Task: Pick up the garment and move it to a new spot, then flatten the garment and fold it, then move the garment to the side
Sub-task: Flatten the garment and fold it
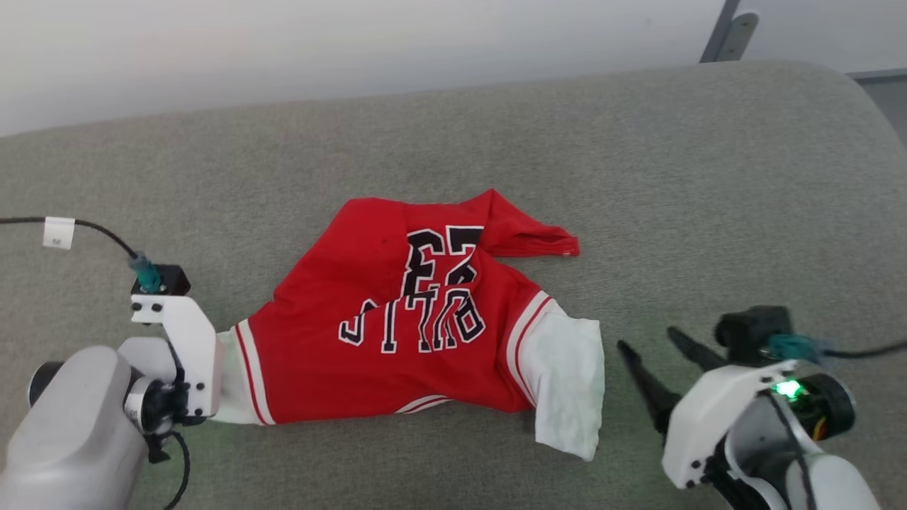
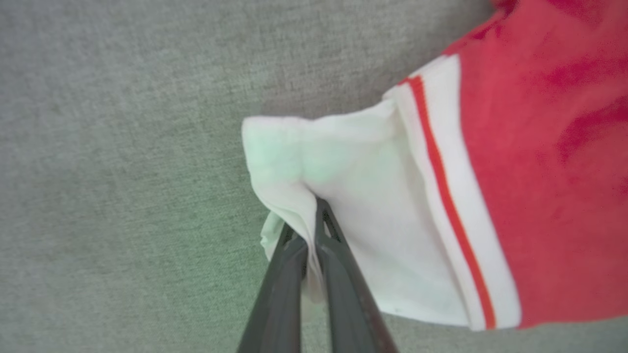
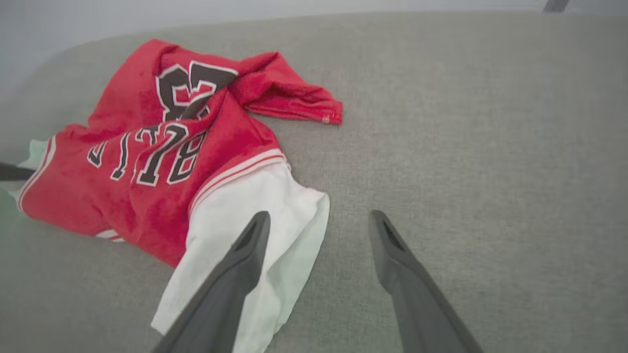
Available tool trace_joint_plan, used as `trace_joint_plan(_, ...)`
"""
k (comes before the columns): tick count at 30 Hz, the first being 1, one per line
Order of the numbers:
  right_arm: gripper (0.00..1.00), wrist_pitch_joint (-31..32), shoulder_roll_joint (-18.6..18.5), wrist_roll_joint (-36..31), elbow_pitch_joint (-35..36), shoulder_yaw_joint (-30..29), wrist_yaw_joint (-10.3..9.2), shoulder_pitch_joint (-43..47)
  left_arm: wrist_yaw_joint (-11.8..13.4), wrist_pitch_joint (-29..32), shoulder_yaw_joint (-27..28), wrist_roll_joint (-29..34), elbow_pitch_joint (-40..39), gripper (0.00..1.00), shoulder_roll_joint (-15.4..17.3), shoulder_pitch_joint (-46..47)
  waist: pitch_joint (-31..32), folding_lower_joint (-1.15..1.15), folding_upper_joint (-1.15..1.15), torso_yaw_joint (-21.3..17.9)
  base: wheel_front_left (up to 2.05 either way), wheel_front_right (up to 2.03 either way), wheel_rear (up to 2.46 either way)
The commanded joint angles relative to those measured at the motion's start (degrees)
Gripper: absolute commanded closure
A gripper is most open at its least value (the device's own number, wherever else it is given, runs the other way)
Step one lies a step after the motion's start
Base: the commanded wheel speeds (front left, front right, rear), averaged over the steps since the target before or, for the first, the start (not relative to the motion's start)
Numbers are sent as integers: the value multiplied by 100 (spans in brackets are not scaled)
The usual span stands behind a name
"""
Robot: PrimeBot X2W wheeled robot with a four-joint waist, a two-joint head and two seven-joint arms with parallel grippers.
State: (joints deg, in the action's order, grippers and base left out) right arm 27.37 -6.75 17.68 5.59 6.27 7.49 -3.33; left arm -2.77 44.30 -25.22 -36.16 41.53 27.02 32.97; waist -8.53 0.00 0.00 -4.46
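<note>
The garment (image 1: 397,333) lies crumpled on a grey cushioned surface (image 1: 708,177), red with black white-outlined lettering upside down in the head view. White lining sticks out past striped hem bands at both its lower ends. In the left wrist view my left gripper (image 2: 314,211) is shut on a fold of the white lining of the garment (image 2: 539,171) at its left end. My left wrist housing (image 1: 177,354) covers that spot in the head view. My right gripper (image 1: 646,338) stands open just right of the other white flap, both fingers over the bare surface, nothing between its fingertips (image 3: 319,215).
The grey cushion curves down to a rounded edge at the far right (image 1: 864,120). A pale wall (image 1: 283,42) runs behind it, with a grey metal bracket (image 1: 730,32) at the top right. A black cable with a white tag (image 1: 58,232) trails from my left wrist.
</note>
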Motion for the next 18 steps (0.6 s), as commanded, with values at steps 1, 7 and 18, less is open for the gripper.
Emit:
trace_joint_plan(1, 0, 35, -26, 29, -14, 11, 1, -98, -30, -58, -60, 18, 57, 100, -111, 30, -45, 0, 0, 48, 0, 0, 0)
trace_joint_plan(7, 0, 568, -203, 69, -699, 384, 1, -483, -140, -246, -148, 34, 272, 100, -325, 373, -242, 0, 0, 281, 0, 0, 0)
trace_joint_plan(18, 0, 1565, -204, 498, -2636, 1452, 21, -1024, -286, -467, -296, 5, 604, 100, -570, 721, -435, 0, 0, 556, 0, 0, 0)
